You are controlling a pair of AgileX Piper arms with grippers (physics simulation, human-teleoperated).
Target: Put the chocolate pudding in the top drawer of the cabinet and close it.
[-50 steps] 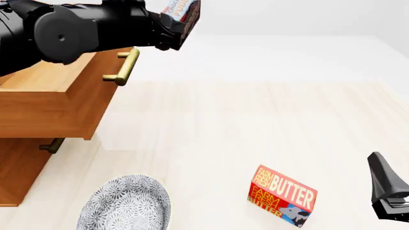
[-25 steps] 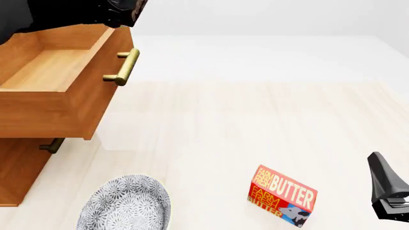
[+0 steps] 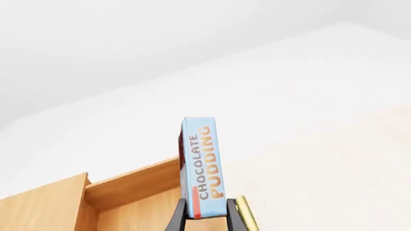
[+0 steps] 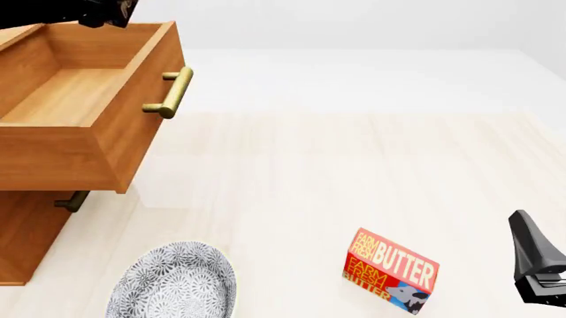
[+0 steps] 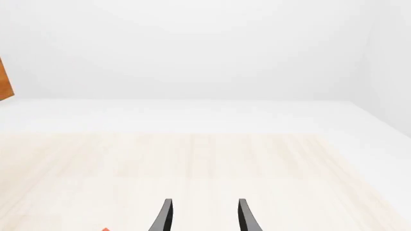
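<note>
In the left wrist view my left gripper [image 3: 204,222] is shut on the chocolate pudding [image 3: 203,166], a thin light blue box held upright on its narrow edge. It hangs above the top drawer [image 3: 132,204], close to the brass handle [image 3: 247,215]. In the front view the top drawer [image 4: 89,99] of the cabinet [image 4: 26,232] stands pulled out and open with nothing inside. Only a bit of the left arm [image 4: 93,12] shows at the top left; the pudding is mostly out of that view. My right gripper [image 5: 204,219] is open and holds nothing, low at the front right [image 4: 535,265].
A red butter box [image 4: 391,270] lies on the table at the front, right of centre. A patterned grey plate [image 4: 172,281] sits in front of the cabinet. The lower drawer's handle [image 4: 71,201] shows under the open drawer.
My left arm has swung left and up with the pudding, leaving most of the front view and uncovering the open drawer. The right arm has not moved.
</note>
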